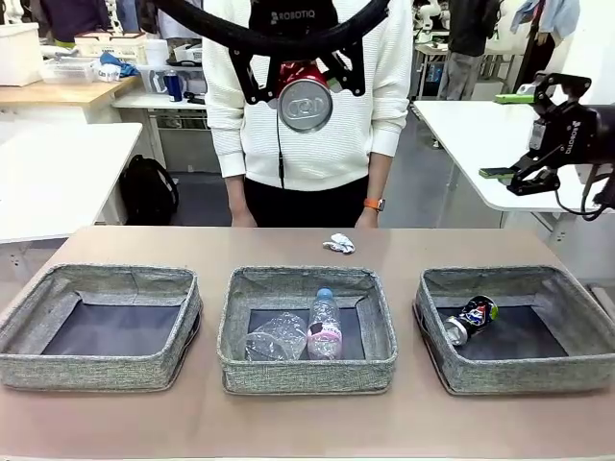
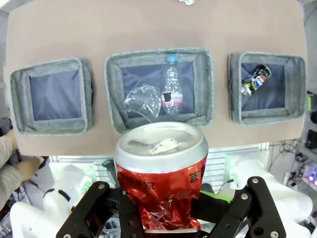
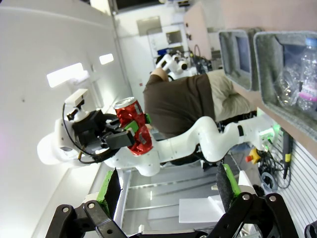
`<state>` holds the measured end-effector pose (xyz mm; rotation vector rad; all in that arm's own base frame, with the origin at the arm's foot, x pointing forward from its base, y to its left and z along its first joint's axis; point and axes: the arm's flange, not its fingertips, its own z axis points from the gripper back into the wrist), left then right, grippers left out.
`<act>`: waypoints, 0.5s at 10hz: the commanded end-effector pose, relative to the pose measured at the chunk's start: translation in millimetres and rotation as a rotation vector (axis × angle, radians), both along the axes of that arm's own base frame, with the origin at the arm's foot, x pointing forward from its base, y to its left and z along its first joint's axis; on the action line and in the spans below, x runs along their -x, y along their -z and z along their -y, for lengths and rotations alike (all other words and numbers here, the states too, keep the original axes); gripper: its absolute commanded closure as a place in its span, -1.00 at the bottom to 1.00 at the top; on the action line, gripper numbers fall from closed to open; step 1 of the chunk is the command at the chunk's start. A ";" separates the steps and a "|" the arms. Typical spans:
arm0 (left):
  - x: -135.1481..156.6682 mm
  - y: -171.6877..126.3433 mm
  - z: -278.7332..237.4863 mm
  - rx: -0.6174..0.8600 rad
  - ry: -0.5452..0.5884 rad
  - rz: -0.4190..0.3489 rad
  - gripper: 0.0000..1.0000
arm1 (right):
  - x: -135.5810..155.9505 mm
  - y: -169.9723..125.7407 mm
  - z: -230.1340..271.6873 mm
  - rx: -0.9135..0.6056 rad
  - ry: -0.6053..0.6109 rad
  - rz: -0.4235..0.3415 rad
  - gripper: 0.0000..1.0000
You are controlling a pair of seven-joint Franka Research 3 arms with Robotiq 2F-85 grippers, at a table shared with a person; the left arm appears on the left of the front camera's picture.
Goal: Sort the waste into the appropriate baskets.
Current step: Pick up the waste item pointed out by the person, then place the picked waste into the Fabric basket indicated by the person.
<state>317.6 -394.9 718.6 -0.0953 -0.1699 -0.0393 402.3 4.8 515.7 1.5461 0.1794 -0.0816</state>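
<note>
The room is a busy workshop: white worktables stand at the left and right edges of the front view, with cluttered benches behind them in the upper corners and a black backpack on the grey floor under the left one.

A matt brown table fills the lower half of the frame. A person in a white sweater stands at its far edge, upper middle, both hands down at the edge.

Three grey woven baskets sit in a row across the lower part, apart from one another. The left basket shows only its dark bottom.

The left gripper hangs at the top centre, high over the table, its fingers clamped on the dented red can. In its wrist view the can's silver top points down toward the middle basket. The right gripper is at the upper right, off the table, jaws spread wide with nothing between them.

In the middle basket, the clear bottle with pink label and blue cap lies beside the crumpled clear label-less bottle. The dark blue can lies on its side in the right basket.

The small white paper wad rests on bare tabletop near the far edge, just right of centre.
</note>
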 end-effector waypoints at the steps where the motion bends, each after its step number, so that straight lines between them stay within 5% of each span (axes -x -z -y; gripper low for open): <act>1: 1.2 -2.9 -4.3 -0.003 0.004 -0.002 0.82 | 0.5 -3.3 0.8 0.012 -0.003 -0.014 -1.00; 5: 1.2 -2.9 -4.3 -0.003 0.004 -0.002 0.82 | 0.5 -3.3 0.8 0.012 -0.003 -0.014 -1.00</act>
